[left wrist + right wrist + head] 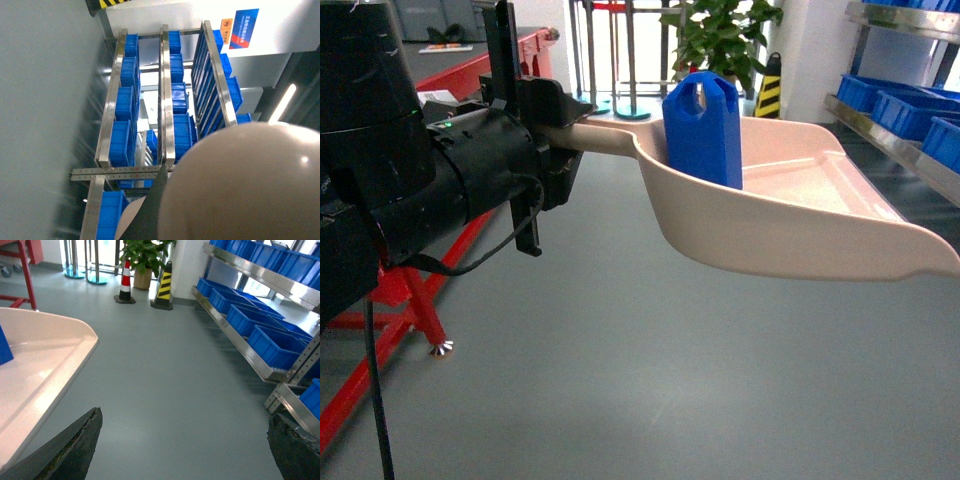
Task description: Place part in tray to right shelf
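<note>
**A:** So where's everything sitting? Head view first.

**B:** The left gripper (558,125) is in the upper left of the frame, clamped around the handle of the beige tray (790,225). The tray sticks out toward the right edge, held up above the grey floor (620,380). The blue part (704,128) stands upright inside it, near the deep end by the handle, top center of the frame, its single loop hole pointing up.

**A:** And the shelf?

**B:** The right shelf (880,130) is at the upper right of the head view with blue crates (920,110) on it. The tray's wide lip is near it, but I can't tell if they touch. The right wrist view shows it better: the rack (250,347) runs along the right side with crates (272,342) in a row, and the tray's lip (45,370) is at the left edge, well apart from the rail, with a sliver of the part (5,347) showing.

**A:** Right gripper?

**B:** Its fingers (80,440) poke up in the bottom corners of its own view, spread wide, nothing between them.

**A:** Left wrist cam?

**B:** Mostly the tray's rounded back (245,185) filling the lower right, with the rack (165,100) and its crates behind, seen rotated.

**A:** Anything else?

**B:** A potted plant (720,35), striped cones (162,285), a red frame (400,300) at left.
</note>
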